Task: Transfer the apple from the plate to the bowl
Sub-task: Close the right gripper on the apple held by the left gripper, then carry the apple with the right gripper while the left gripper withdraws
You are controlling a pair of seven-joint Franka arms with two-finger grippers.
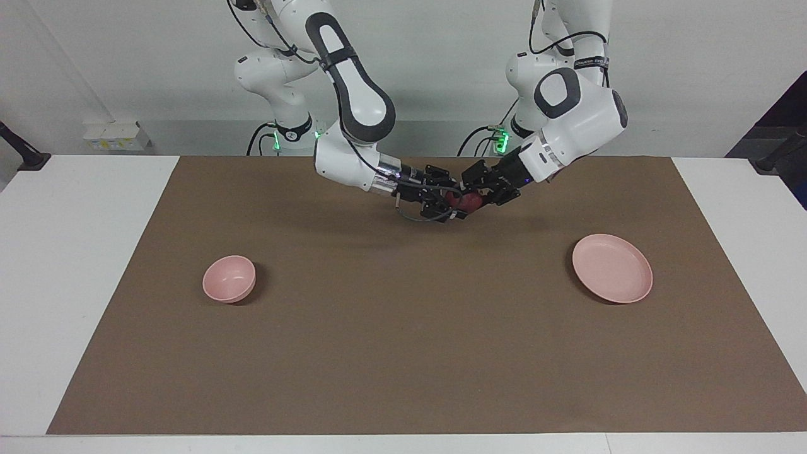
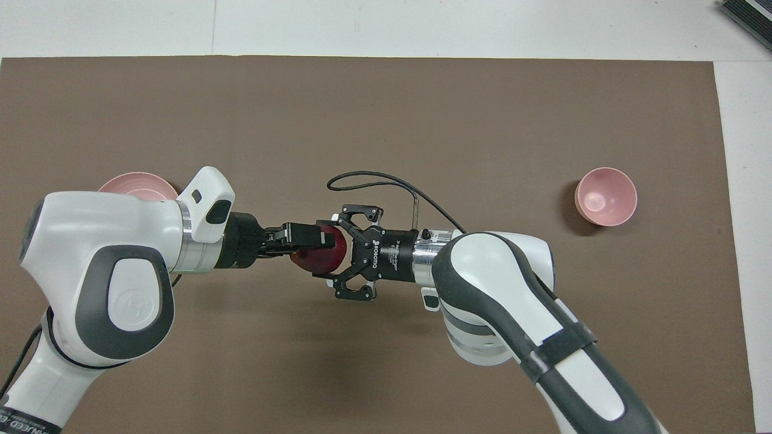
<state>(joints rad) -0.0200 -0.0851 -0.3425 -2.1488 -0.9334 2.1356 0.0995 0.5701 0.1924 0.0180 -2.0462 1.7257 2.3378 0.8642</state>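
Pale pink and deep, the small round bowl [image 1: 229, 278] sits toward the right arm's end of the brown-matted surface [image 1: 403, 353], well apart from both arms. Over the mat's middle, the right pincer [image 1: 449, 203] and left pincer [image 1: 484, 189] meet around the small dark red apple [image 1: 469, 201], held off the mat. From overhead, the left pincer's fingers [image 2: 307, 235] are shut on the apple [image 2: 319, 256], the right pincer [image 2: 344, 256] spread wide around it. The flat pale pink plate [image 1: 612, 267] lies bare toward the left arm's end; overhead, the left arm hides most of it [image 2: 136, 184].
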